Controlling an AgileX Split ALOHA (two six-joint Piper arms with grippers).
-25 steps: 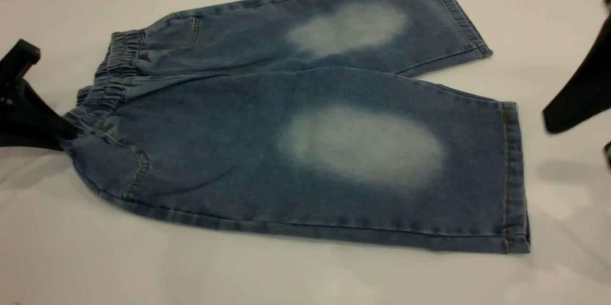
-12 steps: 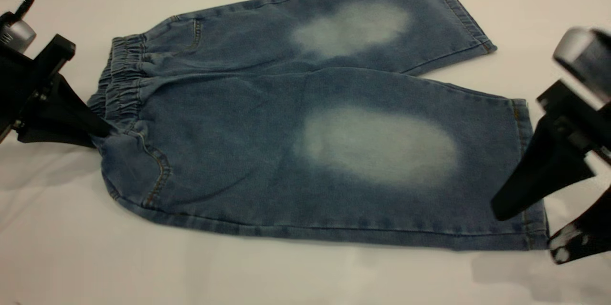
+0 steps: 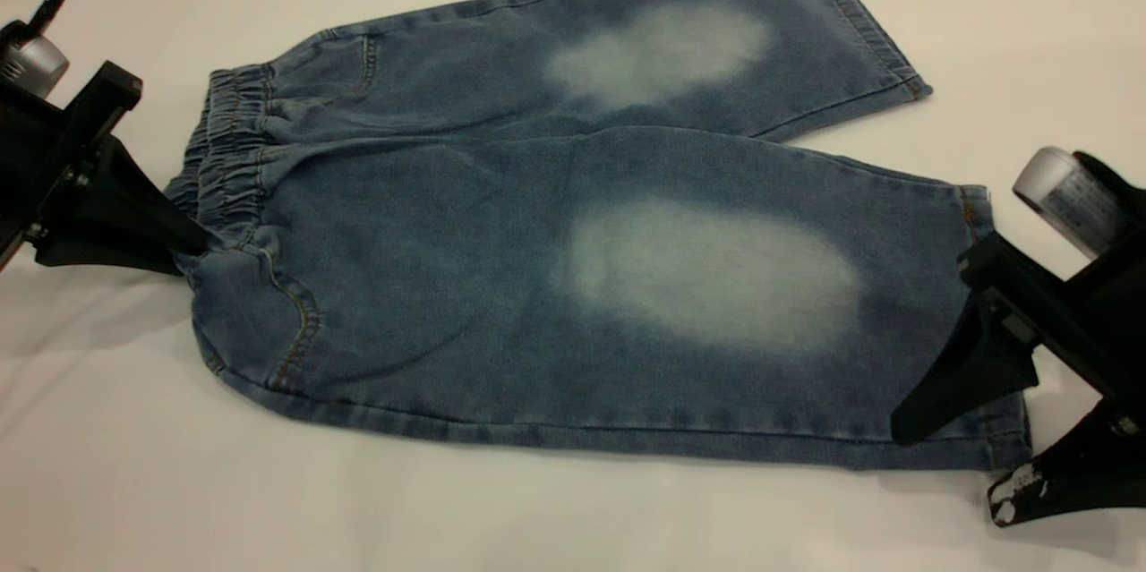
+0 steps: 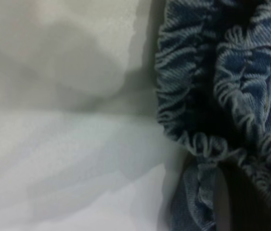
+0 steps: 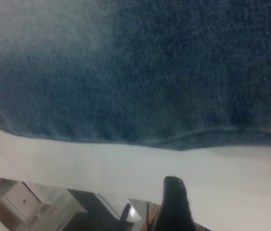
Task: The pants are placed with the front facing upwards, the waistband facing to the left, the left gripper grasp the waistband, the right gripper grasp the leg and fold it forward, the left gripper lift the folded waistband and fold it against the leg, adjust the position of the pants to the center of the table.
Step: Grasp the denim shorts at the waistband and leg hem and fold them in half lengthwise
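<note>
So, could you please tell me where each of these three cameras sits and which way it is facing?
Exterior view: off the rig, looking down across the table at the pants; left gripper at the waistband, right gripper open at the leg hem.
Left wrist view: on the left arm, close on the waistband; one dark finger shows.
Right wrist view: on the right arm, facing the leg; one fingertip shows.
Shared: denim and white table.

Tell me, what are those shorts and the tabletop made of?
The shorts look like blue denim: woven twill texture, faded pale ovals, tan stitching, a gathered waistband that is probably elastic. The table looks smooth, matte white, possibly laminate.
</note>
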